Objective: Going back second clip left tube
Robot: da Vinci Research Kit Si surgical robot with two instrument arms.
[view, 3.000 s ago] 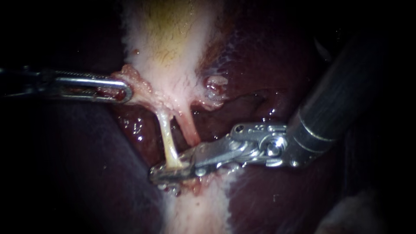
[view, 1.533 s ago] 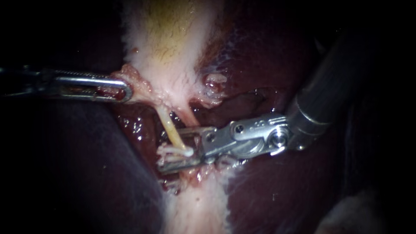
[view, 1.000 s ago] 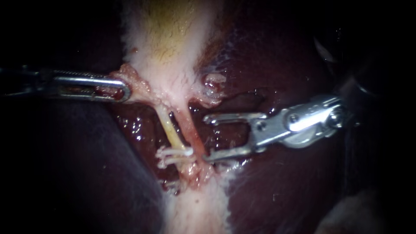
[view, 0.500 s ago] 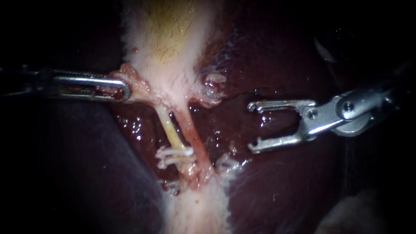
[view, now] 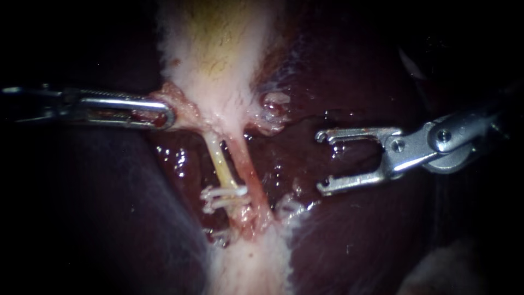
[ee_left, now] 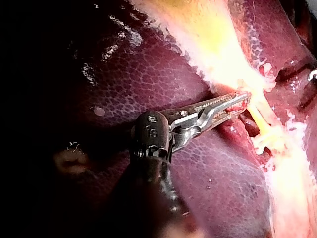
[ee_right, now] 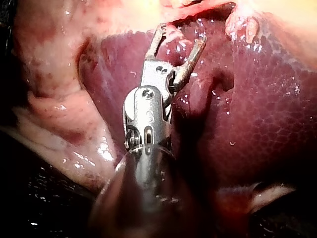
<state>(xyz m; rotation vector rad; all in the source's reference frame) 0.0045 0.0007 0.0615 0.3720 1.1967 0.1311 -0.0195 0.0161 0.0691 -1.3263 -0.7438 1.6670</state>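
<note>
The right instrument (view: 321, 163) holds its jaws apart and empty, well clear of the left tube (view: 220, 163), which looks thin, soft and slippery and is probably best taken gently between its clips (view: 224, 192) and the gallbladder (view: 218, 60), whose neck tissue the left instrument (view: 165, 113) has clamped in its jaws.

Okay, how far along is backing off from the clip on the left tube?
Done: a white clip sits across the left tube, and the right instrument is clear of it, jaws open and empty over the liver. In hand: the left instrument has its jaws shut on tissue below the gallbladder. Left: likely only drawing the right instrument farther out.
</note>
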